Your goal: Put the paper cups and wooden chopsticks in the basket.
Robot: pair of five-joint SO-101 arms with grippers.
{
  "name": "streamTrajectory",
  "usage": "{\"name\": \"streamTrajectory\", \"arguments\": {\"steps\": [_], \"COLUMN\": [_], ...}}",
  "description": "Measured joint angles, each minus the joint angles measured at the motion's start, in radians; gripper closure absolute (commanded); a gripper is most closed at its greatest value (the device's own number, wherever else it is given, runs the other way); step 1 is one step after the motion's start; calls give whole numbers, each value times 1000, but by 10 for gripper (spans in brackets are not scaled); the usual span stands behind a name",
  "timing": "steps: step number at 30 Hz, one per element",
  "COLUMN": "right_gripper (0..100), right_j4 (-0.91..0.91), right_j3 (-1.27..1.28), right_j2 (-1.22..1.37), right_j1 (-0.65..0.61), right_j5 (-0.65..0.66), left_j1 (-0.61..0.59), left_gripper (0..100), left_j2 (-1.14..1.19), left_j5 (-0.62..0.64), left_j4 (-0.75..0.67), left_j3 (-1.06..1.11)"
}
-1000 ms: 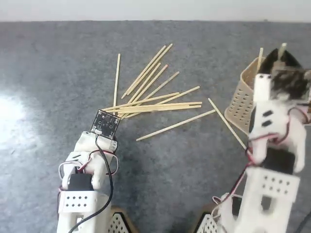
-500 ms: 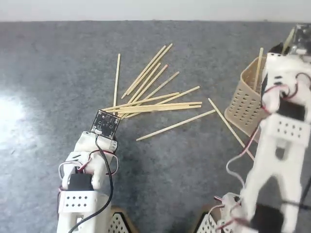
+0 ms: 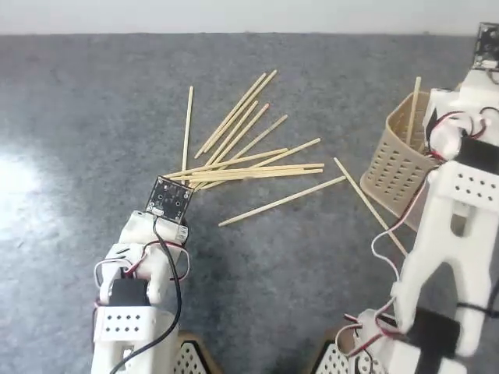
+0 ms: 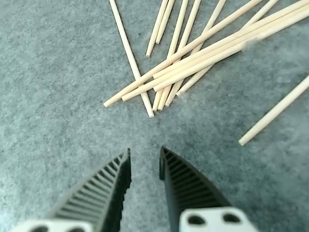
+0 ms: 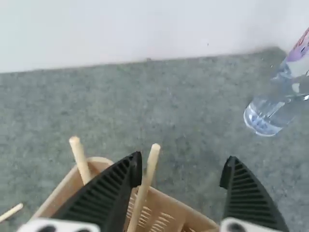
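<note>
Left end effector (image 4: 145, 152) hovers low over the grey desk (image 4: 58, 96), its two black jaws parted by a narrow gap with nothing between them. We see the near ends of the fan of wooden chopsticks (image 4: 193, 53) just ahead of its tips, not touching them. From above, this fan lies spread on the middle of the desk, beyond the left arm. One stray chopstick (image 3: 282, 201) lies apart on the basket side of the fan, and a slanting chopstick (image 3: 366, 201) lies farther that way, just beside the basket (image 3: 394, 171). We find this beige perforated basket at the right side of the desk, partly hidden by the right arm (image 3: 460, 195). The right end effector (image 5: 183, 159) hangs over the basket's mouth with its jaws spread wide and holding nothing. Two upright chopsticks (image 5: 79, 157) stand in the basket with their tips above its rim. One shows just beside a jaw, and we cannot tell whether they touch. Beyond the basket a clear plastic bottle (image 5: 275, 106) stands on the desk
</note>
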Motion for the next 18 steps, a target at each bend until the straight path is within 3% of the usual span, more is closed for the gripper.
{"name": "streamTrajectory", "arguments": {"steps": [5, 10, 18], "right_gripper": [738, 739, 739], "right_j4": [58, 157, 499], "right_j3": [0, -2, -20], "right_j2": [-160, -344, -474], "right_j1": [-20, -121, -189], "right_j5": [0, 78, 184], "left_j1": [0, 0, 0], "left_gripper": [900, 900, 900], "left_j2": [0, 0, 0], "left_j5": [0, 0, 0], "left_j4": [0, 0, 0], "left_j3": [0, 0, 0]}}
